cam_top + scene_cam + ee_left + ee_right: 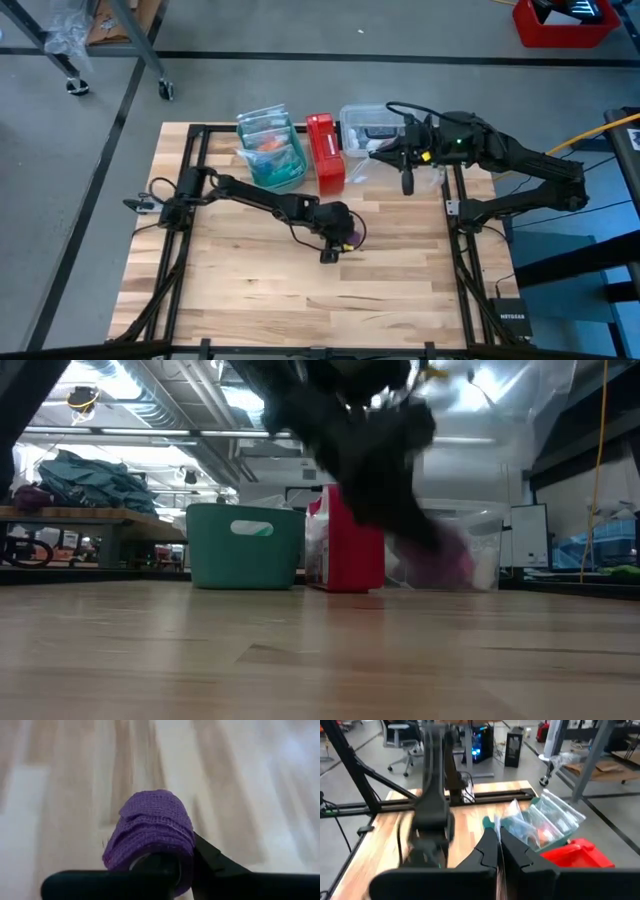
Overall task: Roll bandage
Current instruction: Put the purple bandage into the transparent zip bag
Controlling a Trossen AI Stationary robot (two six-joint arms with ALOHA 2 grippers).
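A: High view?
B: Left gripper near the middle of the light wooden slat table, clamped on the small purple coiled fabric bandage. Right gripper up at the far right of the table, beside the clear plastic container. Red upright box and teal plastic bin along the far edge.

A: Low view?
B: Blurred dark arm in front of the red box; purple smear of the bandage at its lower end, clear of the tabletop. Teal bin to the side.

A: Left wrist?
B: Bandage coiled into a cylinder, pinched between the dark fingers, wood below.

A: Right wrist?
B: Fingers pressed together, holding the edge of a clear plastic bag. Red box and teal bin close by, left arm farther off.
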